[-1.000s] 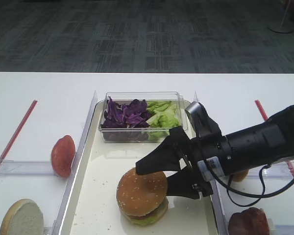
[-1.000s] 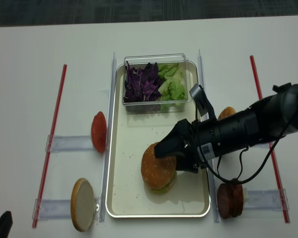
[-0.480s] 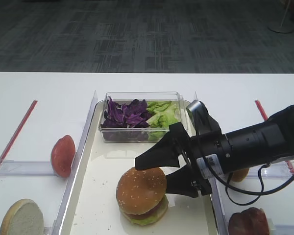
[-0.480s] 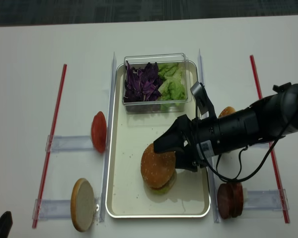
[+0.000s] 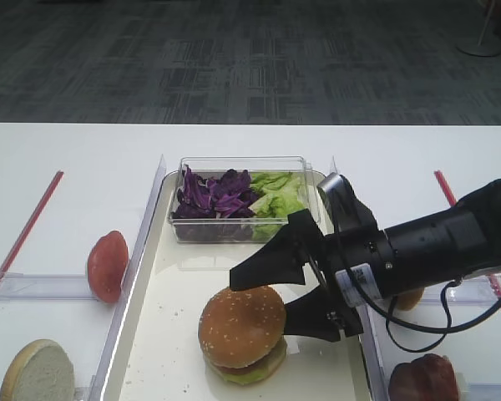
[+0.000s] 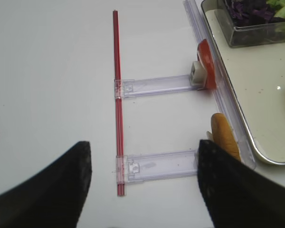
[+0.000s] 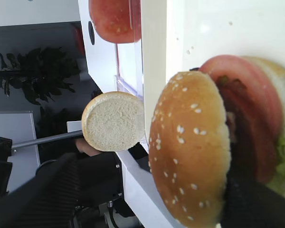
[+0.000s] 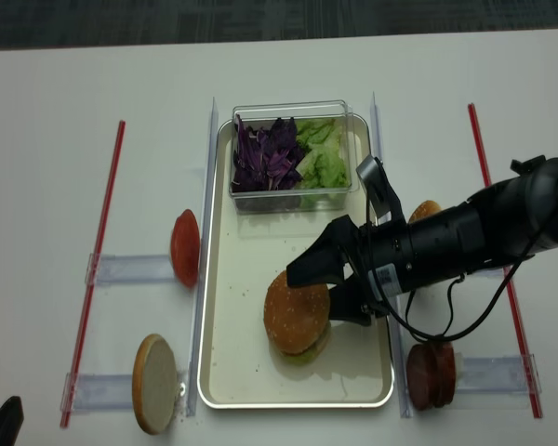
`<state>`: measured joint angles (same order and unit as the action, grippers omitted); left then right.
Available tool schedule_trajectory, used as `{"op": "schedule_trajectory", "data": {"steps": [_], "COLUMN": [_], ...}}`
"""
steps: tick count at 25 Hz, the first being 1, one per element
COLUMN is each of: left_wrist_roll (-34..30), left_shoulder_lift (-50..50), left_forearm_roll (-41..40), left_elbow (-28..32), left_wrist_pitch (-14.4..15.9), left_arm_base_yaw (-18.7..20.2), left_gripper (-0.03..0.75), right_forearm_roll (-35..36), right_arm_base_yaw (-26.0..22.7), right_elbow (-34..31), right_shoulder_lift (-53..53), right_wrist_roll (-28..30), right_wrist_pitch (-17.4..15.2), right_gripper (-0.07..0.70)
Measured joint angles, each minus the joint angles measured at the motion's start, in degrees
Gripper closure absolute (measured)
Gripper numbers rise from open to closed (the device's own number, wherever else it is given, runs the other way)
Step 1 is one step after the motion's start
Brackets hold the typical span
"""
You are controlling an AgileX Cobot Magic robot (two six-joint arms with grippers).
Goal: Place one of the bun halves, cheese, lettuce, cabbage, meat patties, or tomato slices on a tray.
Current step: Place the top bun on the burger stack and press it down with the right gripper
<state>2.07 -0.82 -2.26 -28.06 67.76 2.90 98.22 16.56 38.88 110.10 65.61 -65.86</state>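
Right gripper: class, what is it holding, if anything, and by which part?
Nothing. The right gripper stands open beside the stacked burger, one finger still under the sesame bun top resting on the stack in the tray.

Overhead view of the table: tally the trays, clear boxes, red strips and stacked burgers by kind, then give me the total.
Tray: 1
Clear box: 1
Red strips: 2
Stacked burger: 1
Total: 5
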Motion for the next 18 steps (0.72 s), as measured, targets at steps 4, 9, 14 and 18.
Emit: {"op": "schedule_trajectory", "data": {"steps": [4, 9, 14, 18], "left_wrist_roll": [0.0, 0.0, 0.0, 0.0], "left_shoulder_lift": [0.0, 0.0, 0.0, 0.0], "left_forearm_roll": [0.0, 0.0, 0.0, 0.0], "left_elbow": [0.0, 0.0, 0.0, 0.0], "left_wrist_pitch": [0.0, 0.0, 0.0, 0.0], "left_arm_base_yaw": [0.0, 0.0, 0.0, 0.0], "left_gripper": [0.275, 0.275, 0.275, 0.275], "right_forearm_roll": [-1.52, -2.06, -2.26, -2.91], "right_arm_base_yaw": [0.0, 0.0, 0.0, -0.11], "right_elbow": [0.0, 0.0, 0.0, 0.0], "right_shoulder_lift": [0.0, 0.0, 0.0, -0.39], "right_wrist_roll": [-0.51, -0.9, -0.9, -0.9], "right_wrist_pitch": [1.03, 2.61, 3.93, 5.38], "right_gripper": [0.052, 0.052, 0.052, 0.052]}}
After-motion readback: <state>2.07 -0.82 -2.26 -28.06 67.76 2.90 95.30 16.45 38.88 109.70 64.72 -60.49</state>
